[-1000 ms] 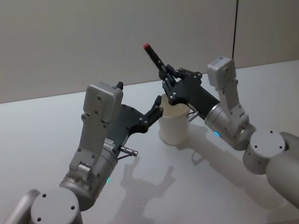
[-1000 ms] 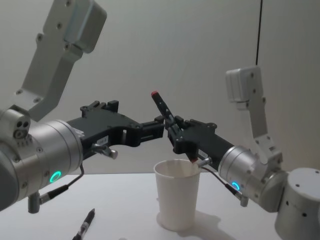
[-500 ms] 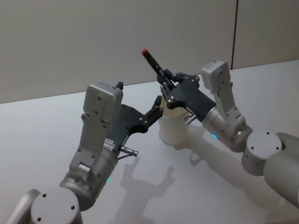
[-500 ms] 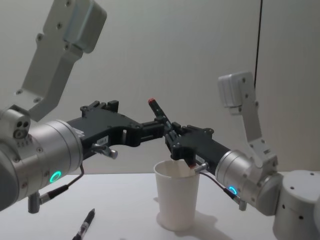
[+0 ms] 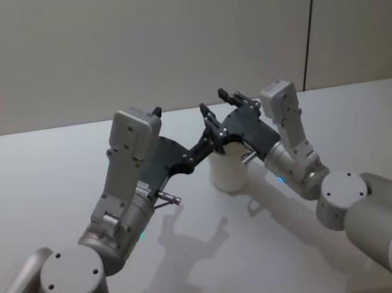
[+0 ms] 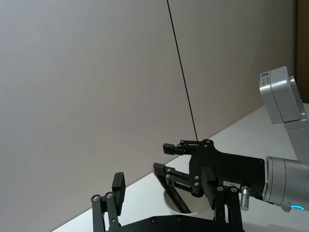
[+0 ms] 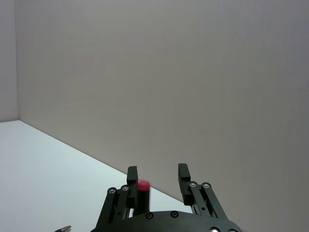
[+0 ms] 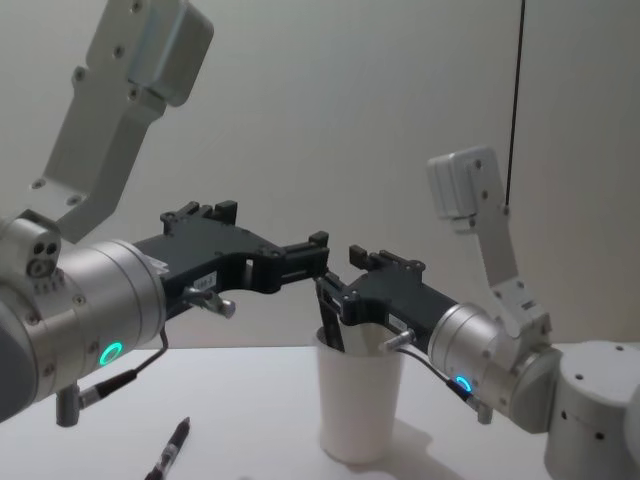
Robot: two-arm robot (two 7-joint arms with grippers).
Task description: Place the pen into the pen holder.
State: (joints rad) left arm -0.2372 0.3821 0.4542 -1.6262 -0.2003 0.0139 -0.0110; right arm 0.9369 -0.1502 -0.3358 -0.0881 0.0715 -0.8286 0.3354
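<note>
Pen (image 7: 143,185) stands tilted inside the paper-cup pen holder (image 8: 360,400), red end up, so I judge the placing done. Right gripper (image 7: 157,173) hovers over the rim, fingers apart, empty. Left gripper (image 5: 202,146), also spread, sits beside the rim. I only need to back off.

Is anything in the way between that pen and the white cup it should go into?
Nothing visible does. The pen already leans inside the cup, its red cap up within the open right tool above the rim. The left tool hangs open beside the rim.
</note>
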